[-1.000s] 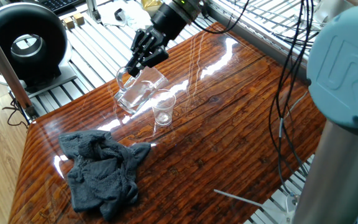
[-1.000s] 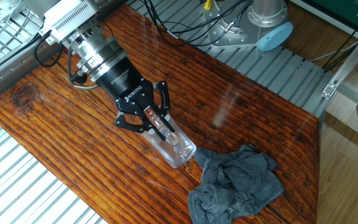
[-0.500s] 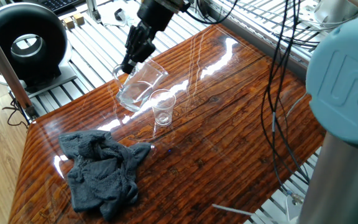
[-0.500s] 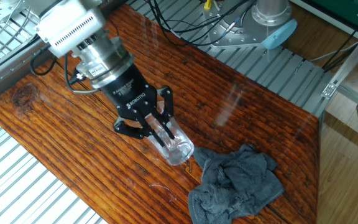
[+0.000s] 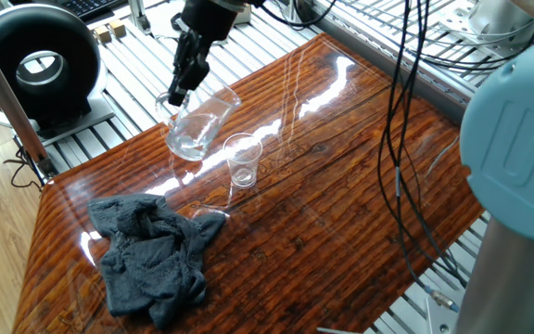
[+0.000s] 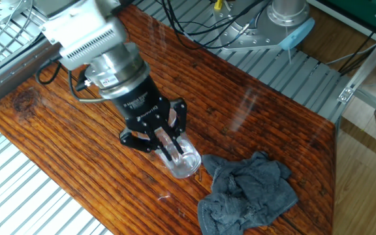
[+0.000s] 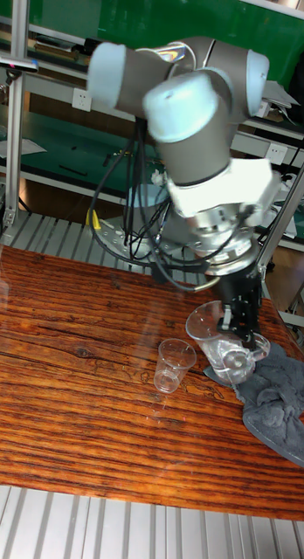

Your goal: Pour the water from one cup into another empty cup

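My gripper point(image 5: 177, 91) is shut on the clear glass mug point(image 5: 196, 125), gripping it by the handle. The mug hangs tilted above the wooden table, its mouth facing up and to the right. A glint low in its base may be water; I cannot be sure. The small glass tumbler point(image 5: 242, 160) stands upright on the table just right of the mug, apart from it. In the tall fixed view the gripper point(image 7: 244, 334) holds the mug point(image 7: 213, 336) to the right of the tumbler point(image 7: 174, 364). In the other fixed view the gripper point(image 6: 168, 145) and mug point(image 6: 183, 160) hide the tumbler.
A crumpled grey cloth point(image 5: 151, 255) lies on the table near the mug, also visible as the cloth point(image 6: 247, 192). A black round device point(image 5: 40, 60) stands off the table's far left corner. Cables hang over the table's right side. Slatted metal rails point(image 5: 128, 116) surround the tabletop.
The gripper has swung round almost in place, turning the mug from a steep tilt over the tumbler towards upright. The tumbler and cloth have not moved.
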Robot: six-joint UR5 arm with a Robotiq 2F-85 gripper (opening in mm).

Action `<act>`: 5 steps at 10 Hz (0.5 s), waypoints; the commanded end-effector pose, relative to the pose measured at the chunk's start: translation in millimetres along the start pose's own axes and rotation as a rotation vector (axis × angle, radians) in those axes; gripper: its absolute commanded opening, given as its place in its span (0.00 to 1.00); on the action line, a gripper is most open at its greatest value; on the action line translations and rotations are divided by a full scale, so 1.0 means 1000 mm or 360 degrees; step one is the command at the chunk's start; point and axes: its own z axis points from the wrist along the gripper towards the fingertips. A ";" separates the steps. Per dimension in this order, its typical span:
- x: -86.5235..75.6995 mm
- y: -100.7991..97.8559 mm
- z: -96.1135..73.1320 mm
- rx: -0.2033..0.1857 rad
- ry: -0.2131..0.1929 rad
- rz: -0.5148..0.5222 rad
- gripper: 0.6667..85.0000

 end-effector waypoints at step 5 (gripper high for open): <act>-0.012 -0.029 0.031 0.0179 0.0076 -0.0028 0.00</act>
